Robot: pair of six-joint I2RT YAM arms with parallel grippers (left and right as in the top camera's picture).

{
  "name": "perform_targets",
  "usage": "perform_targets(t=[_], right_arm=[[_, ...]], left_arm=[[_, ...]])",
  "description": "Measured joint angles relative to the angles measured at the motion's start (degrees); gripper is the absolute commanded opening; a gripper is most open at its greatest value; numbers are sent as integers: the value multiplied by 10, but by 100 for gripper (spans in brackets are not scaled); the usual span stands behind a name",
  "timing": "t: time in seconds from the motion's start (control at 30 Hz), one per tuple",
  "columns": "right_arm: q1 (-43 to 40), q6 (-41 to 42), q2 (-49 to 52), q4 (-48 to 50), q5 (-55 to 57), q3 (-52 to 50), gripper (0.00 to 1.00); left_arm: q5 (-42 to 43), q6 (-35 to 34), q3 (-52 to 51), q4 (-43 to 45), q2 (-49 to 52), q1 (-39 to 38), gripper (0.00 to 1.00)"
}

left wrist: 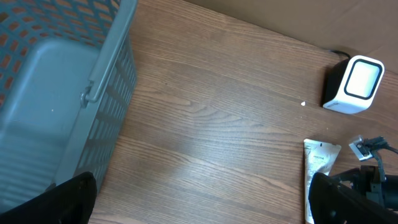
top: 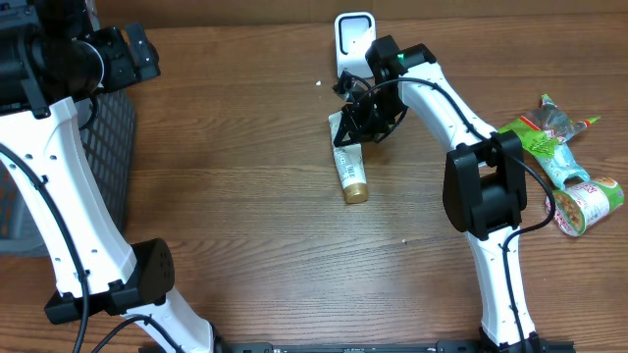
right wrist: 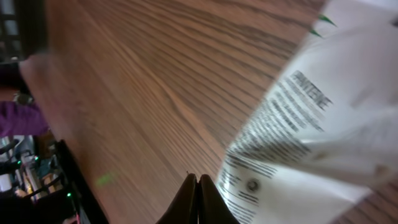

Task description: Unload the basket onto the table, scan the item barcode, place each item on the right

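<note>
Right gripper [right wrist: 198, 196] is showing its two dark fingers pressed together, tip to tip. I cannot tell whether they are pinching anything. A white plastic tube with black print and a gold cap [top: 350, 167] is lying just beside those tips, to their right in the wrist view, and no part of it is visibly passing between them.

Seen from above, the tube is lying flat on the brown wooden table [top: 245, 226]. Its long axis is running away from the robot. Its flat crimped end is sitting just past the right gripper's fingers, and the cap is pointing back toward the robot. A white box-shaped scanner with a dark-rimmed window [top: 353, 37] is standing just beyond the crimped end, roughly in line with the tube.

Left gripper [left wrist: 202, 208] is hanging wide open and holding nothing, over by a grey plastic mesh basket [top: 108, 147], well apart from the tube. The right arm is far nearer.

A barcode is showing on the tube, near the cap. The gripper is not hiding the crimped end from above.
</note>
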Motion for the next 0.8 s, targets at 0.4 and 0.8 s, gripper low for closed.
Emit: perform_targets(t=[0.4,0.8], right_arm=[[0,3,0,60,46,-22,4],[-6,24,-7,73,87,-64,25]], left_arm=[[0,0,0,0,0,0,100],[0,0,0,0,0,0,100]])
